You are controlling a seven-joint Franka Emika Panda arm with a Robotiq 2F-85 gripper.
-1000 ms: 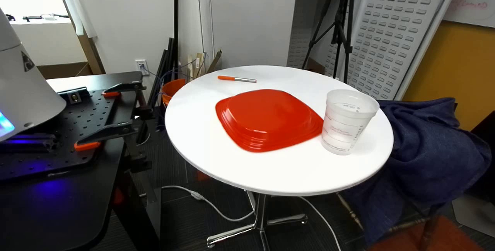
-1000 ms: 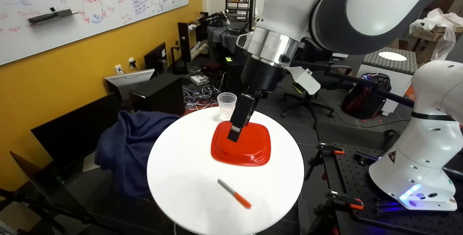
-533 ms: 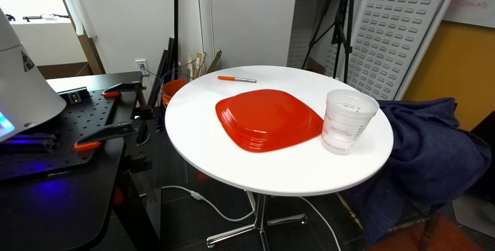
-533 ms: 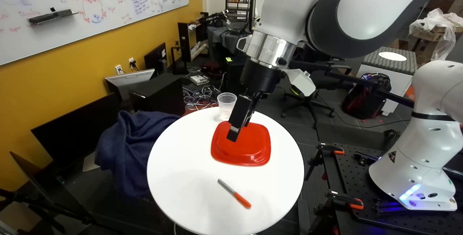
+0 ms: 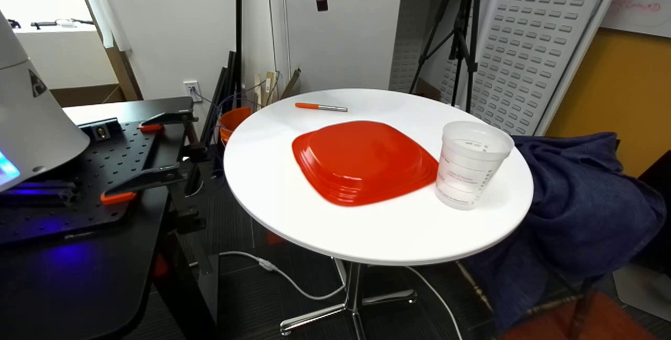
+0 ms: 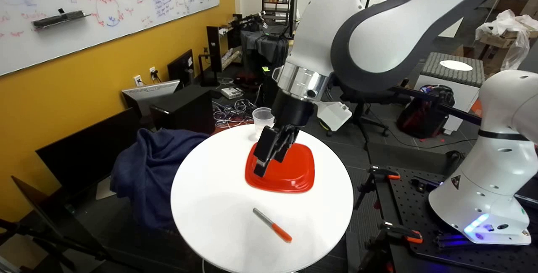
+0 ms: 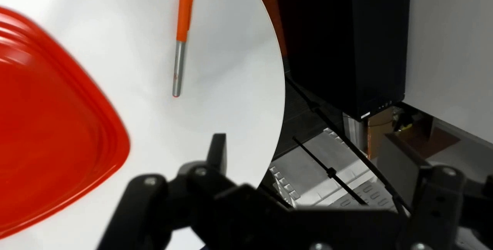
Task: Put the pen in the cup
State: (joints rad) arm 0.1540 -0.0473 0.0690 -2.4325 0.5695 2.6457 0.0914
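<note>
Lying flat on the smooth, round white surface (image 6: 210,197) in an exterior view, the pen (image 6: 273,225) sat toward five o'clock from the middle, its orange cap pointing to about four and its slim silvery barrel to about ten. At twelve, near the edge, the cup (image 6: 261,121) stood upright: thin translucent plastic, tapering from a wide rim to a narrower base, with red and dark print on its wall. Between them, at one o'clock, rested the plate (image 6: 294,170), glossy red, a rounded square with a raised middle and stepped ridges inside its rim. Navy cloth (image 6: 151,172) bunched in soft folds just beyond the surface, between nine and ten. Black and blocky, the gripper (image 7: 306,142) hung well above, its flat-sided fingers spread wide in the wrist view, with the pen well apart from it, at about ten o'clock.
</note>
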